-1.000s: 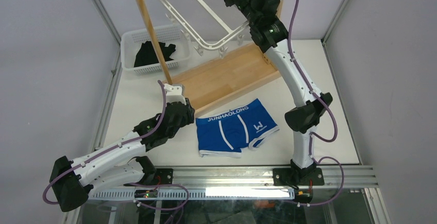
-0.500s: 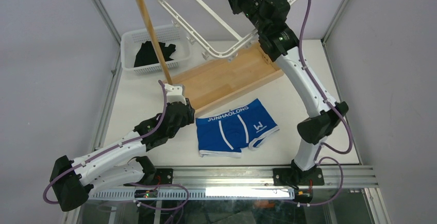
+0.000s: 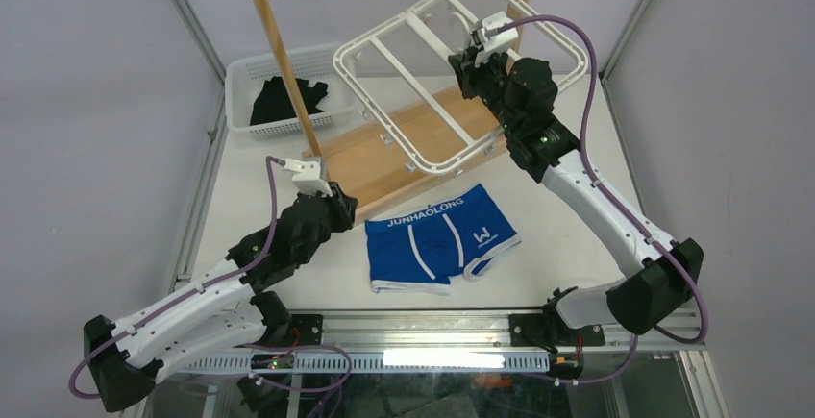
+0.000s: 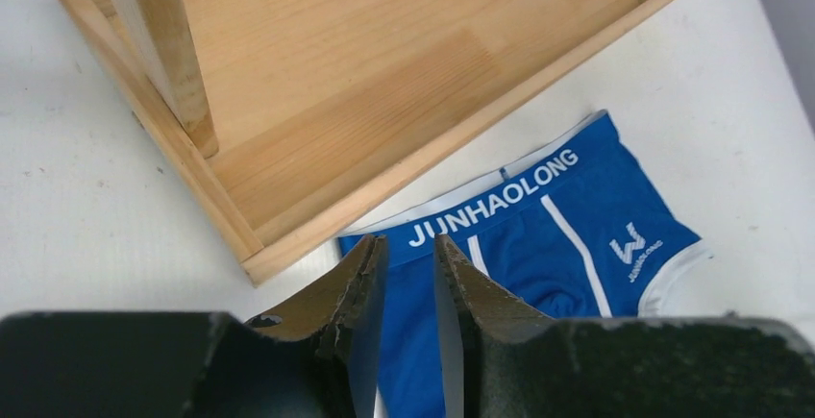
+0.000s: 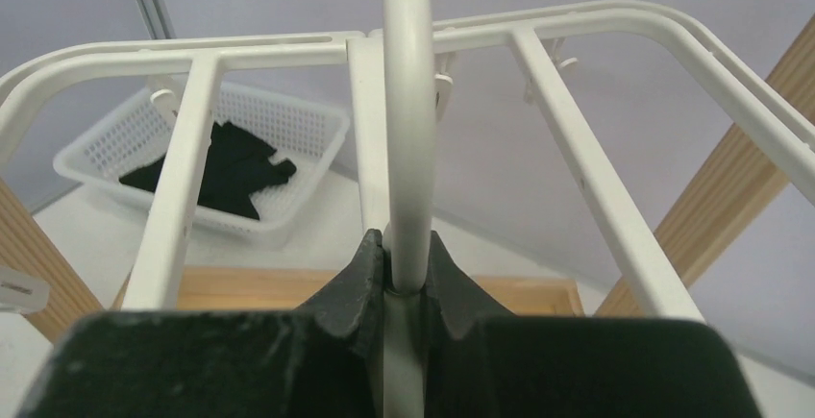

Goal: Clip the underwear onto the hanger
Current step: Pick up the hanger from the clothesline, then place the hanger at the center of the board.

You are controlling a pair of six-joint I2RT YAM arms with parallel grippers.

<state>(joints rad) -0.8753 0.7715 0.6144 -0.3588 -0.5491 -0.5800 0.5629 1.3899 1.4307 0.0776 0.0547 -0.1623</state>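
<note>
The right gripper (image 5: 404, 262) is clamping its jaws on the upright stem of the white hanger (image 5: 183, 178), holding the frame tilted in the air above the wooden rack (image 4: 365, 72). The blue underwear (image 3: 440, 237) is lying flat on the white table (image 4: 86, 197), just in front of the rack's base. The left gripper (image 4: 410, 255) is hanging beside the waistband's left corner, its jaws slightly apart and gripping nothing.
</note>
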